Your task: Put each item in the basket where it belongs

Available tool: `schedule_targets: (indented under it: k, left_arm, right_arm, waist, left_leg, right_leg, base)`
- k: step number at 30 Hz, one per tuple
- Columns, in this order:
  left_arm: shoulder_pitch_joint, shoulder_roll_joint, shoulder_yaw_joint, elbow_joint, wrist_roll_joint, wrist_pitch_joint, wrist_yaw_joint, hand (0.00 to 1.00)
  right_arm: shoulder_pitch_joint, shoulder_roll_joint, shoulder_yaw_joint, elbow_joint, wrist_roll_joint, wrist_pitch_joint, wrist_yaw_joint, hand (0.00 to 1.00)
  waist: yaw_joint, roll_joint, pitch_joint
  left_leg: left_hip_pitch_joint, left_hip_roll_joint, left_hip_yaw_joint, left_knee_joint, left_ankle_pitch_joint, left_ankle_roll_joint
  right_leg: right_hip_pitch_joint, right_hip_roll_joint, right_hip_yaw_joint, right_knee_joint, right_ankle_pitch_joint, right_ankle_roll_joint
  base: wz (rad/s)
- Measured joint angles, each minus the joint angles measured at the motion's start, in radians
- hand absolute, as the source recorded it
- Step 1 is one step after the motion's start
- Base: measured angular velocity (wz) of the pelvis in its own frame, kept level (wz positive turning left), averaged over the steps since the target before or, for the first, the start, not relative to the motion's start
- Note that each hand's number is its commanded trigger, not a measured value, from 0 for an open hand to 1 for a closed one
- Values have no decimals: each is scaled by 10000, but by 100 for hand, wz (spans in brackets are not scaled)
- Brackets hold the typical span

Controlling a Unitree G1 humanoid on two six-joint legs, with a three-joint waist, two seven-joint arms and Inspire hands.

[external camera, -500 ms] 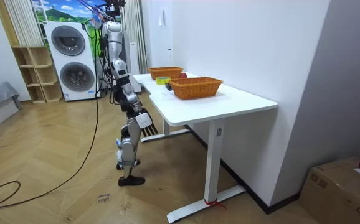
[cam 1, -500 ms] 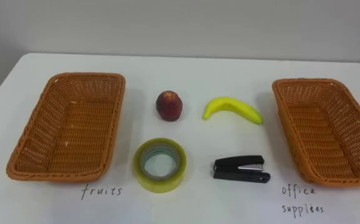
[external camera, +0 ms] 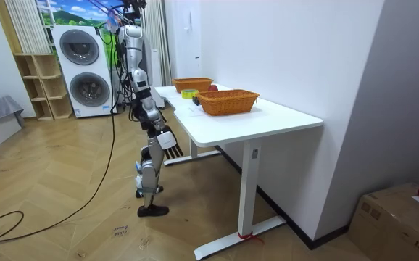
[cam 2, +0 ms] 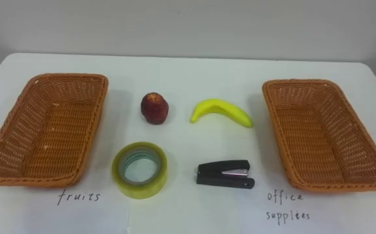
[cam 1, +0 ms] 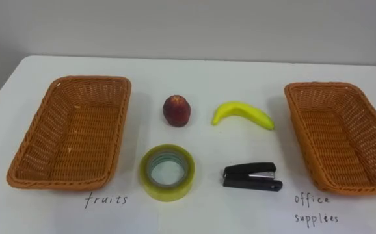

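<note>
Nothing moved. Apple (cam 1: 177,110), banana (cam 1: 242,114), tape (cam 1: 167,171), stapler (cam 1: 252,176) lay on desk (cam 1: 207,71). Right hand (external camera: 167,140) hung low beside it, well apart, fingers relaxed.

An apple (cam 2: 155,107) and a banana (cam 2: 220,111) are laid between the left basket (cam 2: 45,127) and the right basket (cam 2: 318,130); a tape roll (cam 2: 140,190) and a stapler (cam 2: 224,174) are placed nearer.
</note>
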Motion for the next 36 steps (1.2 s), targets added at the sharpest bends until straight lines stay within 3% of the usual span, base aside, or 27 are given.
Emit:
schedule_targets:
  k: [6, 7, 8, 15, 19, 24, 25, 29, 33, 36]
  left_arm:
    - [34, -41, 104, 363, 2, 6, 334, 0]
    - [54, -43, 159, 363, 21, 13, 337, 0]
    - [112, -49, 312, 356, 29, 17, 338, 0]
    - [211, -3, 1114, 317, 48, 27, 527, 0]
    - [212, 43, 1365, 340, 58, 31, 527, 0]
    - [218, 50, 1478, 304, 246, 108, 527, 0]
    - [222, 49, 1485, 259, 245, 147, 529, 0]
    - [256, 61, 1673, 259, 221, 200, 563, 0]
    - [273, 140, 1959, 251, 215, 195, 613, 0]
    - [258, 241, 1960, 250, 218, 190, 761, 0]
  right_arm:
    - [30, 101, -334, 367, 396, 40, -54, 0]
    - [31, 102, -409, 385, 395, 45, -63, 0]
    - [38, 102, -618, 406, 402, 53, -61, 0]
    - [211, 78, -1834, 882, 1236, 56, -526, 0]
    - [253, 68, -2319, 1049, 1533, 90, -831, 0]
    - [441, 60, -2865, 1007, 1943, 136, -1078, 0]
    - [466, 59, -3112, 998, 2017, 160, -1186, 0]
    - [413, -7, -4053, 986, 3112, 231, -1689, 0]
    - [477, -39, -5275, -303, 4309, 192, -2562, 0]
    - [470, -118, -5547, -882, 4436, 0, -3075, 0]
  waist:
    - [-16, -36, 44]
    - [-11, 13, 14]
    - [-12, -71, 60]
    - [-96, -147, 18]
    - [-231, -147, -73]
    - [-309, -246, -79]
    - [-338, -318, -45]
    - [-400, -324, -34]
    - [-669, -326, -32]
    - [-830, -321, -44]
  left_leg:
    - [149, -3, 19, -20, -3, 1]
    - [144, -1, 32, -19, -3, 0]
    - [142, 3, 65, -16, -2, 0]
    - [126, -18, 95, -12, -1, 4]
    - [138, -16, 104, -12, 0, 5]
    - [143, -15, 123, -6, -1, 5]
    - [147, -18, 150, -6, -1, 5]
    - [307, 15, 333, -19, -3, 8]
    - [324, 10, 376, 0, -5, 21]
    - [354, 6, 404, 2, -5, 21]
  right_leg:
    - [123, 0, 55, -2, -2, 3]
    - [110, 0, 79, 0, -2, 3]
    - [89, 10, 163, 0, -2, 2]
    - [46, 11, 337, -8, -4, 5]
    - [57, 14, 368, -5, -4, 6]
    - [44, 24, 471, 22, -3, 5]
    - [40, 26, 516, 36, -3, 5]
    - [50, 31, 598, 172, -3, 5]
    - [-2, 29, 789, 189, -3, 3]
    - [-34, 31, 843, 176, -5, 4]
  base:
    - [-1]
    - [-8]
    - [-8]
    - [-3]
    - [0]
    - [0]
    - [0]
    - [-11]
    - [-10]
    - [0]
